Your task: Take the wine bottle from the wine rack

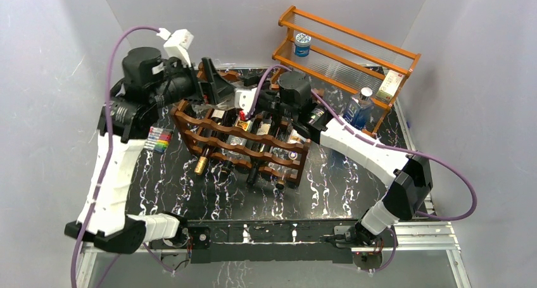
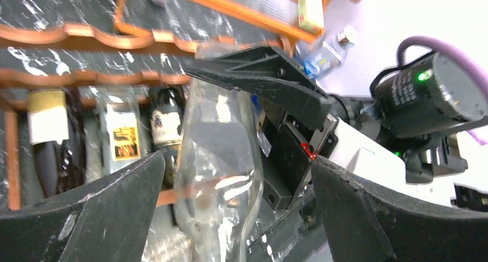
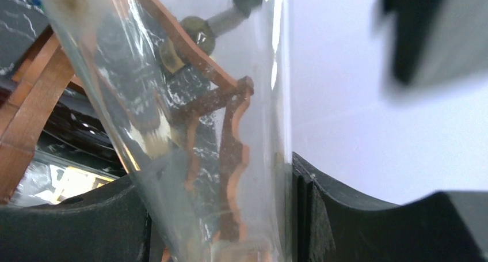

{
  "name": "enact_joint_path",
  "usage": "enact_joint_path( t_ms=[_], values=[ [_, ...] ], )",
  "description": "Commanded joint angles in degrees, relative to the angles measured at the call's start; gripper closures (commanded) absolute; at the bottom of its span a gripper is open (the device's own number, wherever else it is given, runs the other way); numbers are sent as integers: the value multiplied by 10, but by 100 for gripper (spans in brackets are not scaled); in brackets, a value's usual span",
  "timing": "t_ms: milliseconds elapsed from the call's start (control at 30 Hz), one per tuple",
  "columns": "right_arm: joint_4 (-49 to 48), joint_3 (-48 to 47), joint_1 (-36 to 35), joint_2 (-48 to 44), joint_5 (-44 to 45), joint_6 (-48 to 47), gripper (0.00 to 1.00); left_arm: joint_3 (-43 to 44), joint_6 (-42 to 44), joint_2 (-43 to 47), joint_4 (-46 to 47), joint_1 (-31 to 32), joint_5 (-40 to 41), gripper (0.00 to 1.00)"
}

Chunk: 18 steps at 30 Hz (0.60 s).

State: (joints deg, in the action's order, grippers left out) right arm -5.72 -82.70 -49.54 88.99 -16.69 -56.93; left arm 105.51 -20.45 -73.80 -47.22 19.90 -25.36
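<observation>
**Fig. 1. Bottle removal, lift stage.** The clear, empty-looking wine bottle sits above the far-left top corner of the wine rack, between the two grippers. It is not resting in a slot. In both wrist views the rack's scalloped rails lie behind or below the glass, and in the overhead view the bottle is too transparent to trace.

*Progress.* The extraction appears essentially done, since the bottle looks clear of the rails. What remains, as a judgement, is to carry it away from the rack and set it down.

*Grippers.* The right gripper is closed on the bottle, with the glass filling the whole gap between its fingers. The left gripper stands spread wide around the same bottle. There is an evident gap on one side and a narrow one on the other, where light contact cannot be ruled out. It does not clamp the bottle, so the weight appears to rest with the right gripper alone.

*Surroundings.* Several other bottles are lying in the rack's lower tiers. An orange shelf stands beyond the rack to its far right. A pack of markers lies just left of the rack on the dark marbled table.
</observation>
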Motion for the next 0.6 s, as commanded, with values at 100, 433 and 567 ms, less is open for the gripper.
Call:
enact_joint_path(
  t_ms=[100, 433, 567],
  values=[
    [-104, -57, 2, -6, 75, 203, 100, -95, -95, 157, 182, 3, 157, 2],
    [-124, -85, 1, 6, 53, 362, 100, -142, -117, 182, 257, 3, 211, 3],
    [-136, -88, 2, 10, 37, 418, 100, -157, -114, 164, 324, 3, 159, 14]
  ],
)
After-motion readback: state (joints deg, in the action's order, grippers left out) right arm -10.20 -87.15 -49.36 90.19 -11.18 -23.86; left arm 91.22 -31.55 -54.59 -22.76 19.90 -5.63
